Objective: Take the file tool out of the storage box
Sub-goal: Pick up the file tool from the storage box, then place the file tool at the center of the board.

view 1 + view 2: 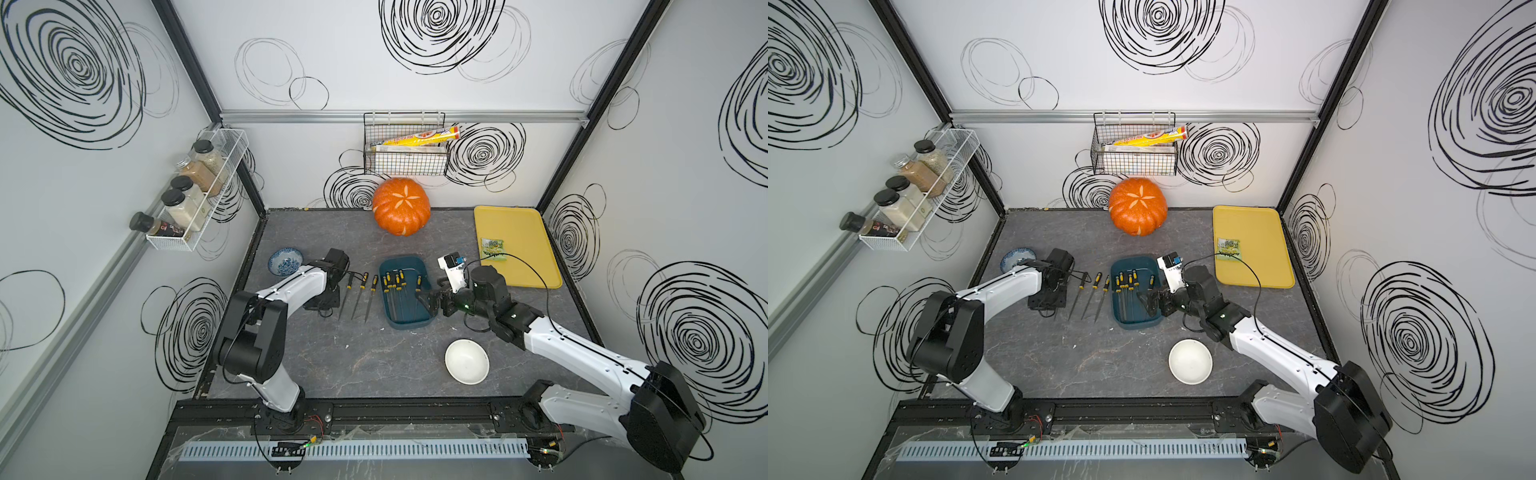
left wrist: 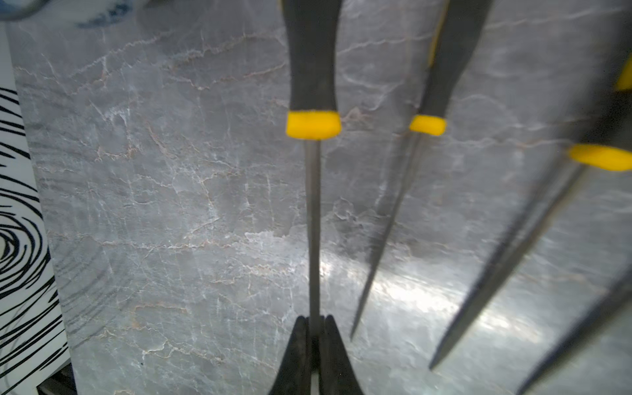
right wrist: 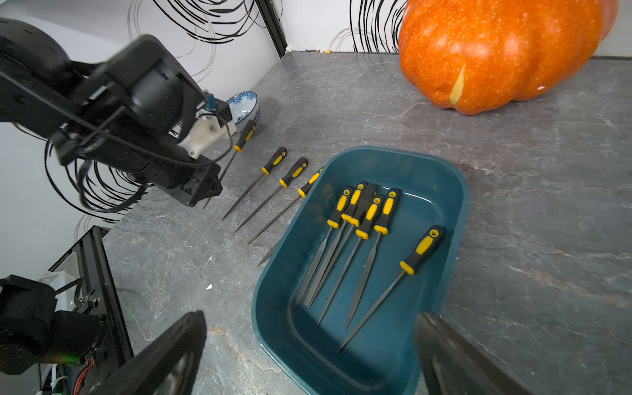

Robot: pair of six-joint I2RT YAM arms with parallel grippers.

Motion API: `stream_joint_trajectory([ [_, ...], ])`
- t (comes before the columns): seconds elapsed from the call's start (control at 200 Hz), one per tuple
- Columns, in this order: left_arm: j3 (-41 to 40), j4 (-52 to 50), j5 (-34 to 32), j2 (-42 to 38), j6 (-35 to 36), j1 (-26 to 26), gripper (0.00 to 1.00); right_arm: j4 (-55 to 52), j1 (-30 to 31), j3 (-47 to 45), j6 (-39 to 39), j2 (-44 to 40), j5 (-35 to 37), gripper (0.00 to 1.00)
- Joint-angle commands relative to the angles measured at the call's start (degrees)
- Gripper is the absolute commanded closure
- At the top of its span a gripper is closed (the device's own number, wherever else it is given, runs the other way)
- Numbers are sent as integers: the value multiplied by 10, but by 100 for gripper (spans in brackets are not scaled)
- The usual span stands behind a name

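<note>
The dark teal storage box stands mid-table. Several black-and-yellow file tools lie bunched inside it, and one more file lies apart from them. In the left wrist view my left gripper is shut on the thin shaft of a file tool just above the table, left of the box. Other files lie side by side on the table between it and the box. My right gripper hangs wide open and empty over the box's right rim.
An orange pumpkin sits at the back. A yellow tray with a green packet lies back right. A white bowl is front right and a blue patterned bowl sits behind my left arm. Wire racks hang on the walls.
</note>
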Motion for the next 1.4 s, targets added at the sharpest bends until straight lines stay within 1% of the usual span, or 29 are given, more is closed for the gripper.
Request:
stream_joint_trajectory([
  [0.0, 16, 1, -26, 34, 22, 20, 100, 8, -2, -6, -4, -14, -3, 0],
  [0.1, 29, -3, -34, 56, 28, 21, 100, 11, -3, -11, -2, -16, -5, 0],
  [0.225, 41, -5, -46, 65, 35, 20, 100, 10, -3, -12, 0, -15, -10, 0],
  [0.35, 48, -1, -54, 75, 44, 8, 100, 9, -3, -10, 1, -9, -10, 0],
  [0.531, 59, -17, -57, 115, 52, 3, 100, 8, -4, -13, 1, -9, -6, 0],
  [0.701, 62, -19, -54, 110, 50, -1, 100, 9, -3, -14, 2, -7, -5, 0],
  [0.906, 65, -22, -50, 131, 54, -5, 100, 9, -3, -13, 1, 0, -3, 0],
  [1.101, 66, -24, -45, 131, 56, -7, 100, 8, -3, -13, 0, 0, 1, 0],
  [1.146, 66, -22, -44, 131, 55, -7, 96, 8, -3, -13, 0, 0, 3, 0],
  [1.287, 64, -22, -36, 132, 59, -7, 95, 8, -3, -13, 0, 3, 5, 0],
  [1.397, 63, -22, -28, 127, 61, -7, 92, 7, -3, -13, 0, 7, 5, 0],
])
